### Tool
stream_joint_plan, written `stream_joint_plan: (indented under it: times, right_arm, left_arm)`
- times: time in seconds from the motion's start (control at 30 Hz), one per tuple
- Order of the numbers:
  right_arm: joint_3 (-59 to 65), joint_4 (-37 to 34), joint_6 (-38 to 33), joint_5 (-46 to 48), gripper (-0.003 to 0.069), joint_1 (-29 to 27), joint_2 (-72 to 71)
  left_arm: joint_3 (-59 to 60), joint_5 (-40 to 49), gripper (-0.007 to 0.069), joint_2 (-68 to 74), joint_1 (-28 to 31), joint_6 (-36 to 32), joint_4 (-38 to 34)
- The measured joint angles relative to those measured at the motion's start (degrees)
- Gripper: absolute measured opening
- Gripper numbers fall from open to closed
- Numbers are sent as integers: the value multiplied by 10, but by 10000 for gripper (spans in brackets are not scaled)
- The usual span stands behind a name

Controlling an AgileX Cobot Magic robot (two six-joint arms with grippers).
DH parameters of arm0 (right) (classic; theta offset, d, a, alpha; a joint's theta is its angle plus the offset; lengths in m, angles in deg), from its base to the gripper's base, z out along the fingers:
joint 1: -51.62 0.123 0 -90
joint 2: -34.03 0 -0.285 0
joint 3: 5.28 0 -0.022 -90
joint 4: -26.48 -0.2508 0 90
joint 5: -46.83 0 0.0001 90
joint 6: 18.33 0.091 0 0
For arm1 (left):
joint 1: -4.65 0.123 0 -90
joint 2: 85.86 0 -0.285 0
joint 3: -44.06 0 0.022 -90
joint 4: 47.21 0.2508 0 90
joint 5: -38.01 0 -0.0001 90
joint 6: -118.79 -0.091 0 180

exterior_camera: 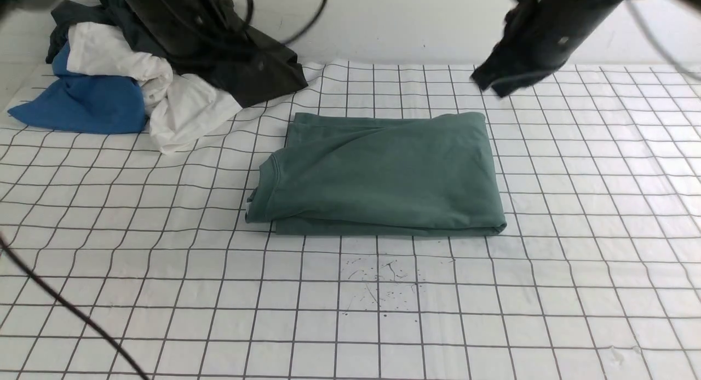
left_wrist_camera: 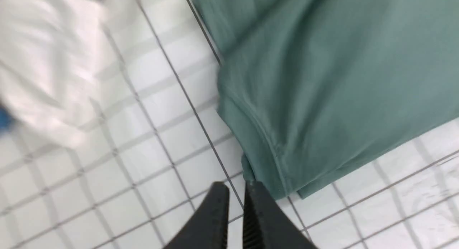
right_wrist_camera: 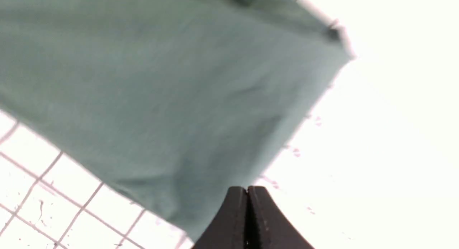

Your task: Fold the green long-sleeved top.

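Green top (exterior_camera: 383, 172), folded, on gridded cloth (exterior_camera: 378, 330)

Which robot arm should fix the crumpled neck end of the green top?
Probably the left. The green top has its crumpled neck end on the left, and the left claw hovers near it. The right claw is by the opposite end.
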Motion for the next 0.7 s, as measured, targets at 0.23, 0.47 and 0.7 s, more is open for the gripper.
stream_joint_plan:
  times: [0.23, 0.47, 0.7]
  right_arm:
    - [94, 11, 35, -24, -14, -50, -228]
    - [331, -40, 51, -209, -14, -56, -433]
    - [732, -197, -35, -528, -14, -56, -692]
  left_arm:
    - [143, -12, 47, -274, 0, -5, -6]
    - [422, -213, 47, -543, 0, -11, 4]
    - [778, -398, 23, -835, 0, 19, 19]
